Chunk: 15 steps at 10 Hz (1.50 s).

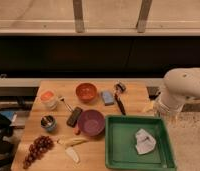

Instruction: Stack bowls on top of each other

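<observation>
The orange-red bowl sits upright at the back middle of the wooden table. The larger purple bowl sits upright in front of it, near the table's middle; the two are apart. The white arm shows, beyond the table's right edge and away from both bowls. The gripper is also in view.
A green tray with a crumpled white cloth fills the front right. A black object lies against the purple bowl's left. Also a blue-rimmed cup, orange-topped cup, blue sponge, brush, grapes, banana.
</observation>
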Each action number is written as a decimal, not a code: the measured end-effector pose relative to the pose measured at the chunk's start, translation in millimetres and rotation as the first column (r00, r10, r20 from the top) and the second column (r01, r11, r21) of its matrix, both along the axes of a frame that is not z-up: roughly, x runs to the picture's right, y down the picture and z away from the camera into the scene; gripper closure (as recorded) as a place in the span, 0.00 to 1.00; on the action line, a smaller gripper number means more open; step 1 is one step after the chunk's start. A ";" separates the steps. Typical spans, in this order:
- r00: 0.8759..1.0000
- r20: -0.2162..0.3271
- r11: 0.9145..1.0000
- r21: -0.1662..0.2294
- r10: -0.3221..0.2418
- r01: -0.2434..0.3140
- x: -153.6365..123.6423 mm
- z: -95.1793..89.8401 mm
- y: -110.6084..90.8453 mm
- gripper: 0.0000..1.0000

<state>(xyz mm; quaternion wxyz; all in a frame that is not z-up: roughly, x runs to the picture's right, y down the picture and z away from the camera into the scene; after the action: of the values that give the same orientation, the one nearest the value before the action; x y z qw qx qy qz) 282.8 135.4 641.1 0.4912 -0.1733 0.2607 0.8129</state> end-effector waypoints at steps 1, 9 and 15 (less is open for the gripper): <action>1.000 0.000 1.000 0.000 0.000 0.000 0.0 0.0 0.1 0.20; 1.000 0.000 1.000 0.000 0.000 0.000 -0.2 0.1 0.0 0.20; 0.999 -0.013 0.998 0.051 -0.046 0.047 -1.0 3.8 -7.0 0.20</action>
<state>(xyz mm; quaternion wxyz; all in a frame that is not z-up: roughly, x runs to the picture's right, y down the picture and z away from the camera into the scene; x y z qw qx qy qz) 281.8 128.5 644.8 0.5127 -0.1498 0.2465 0.8086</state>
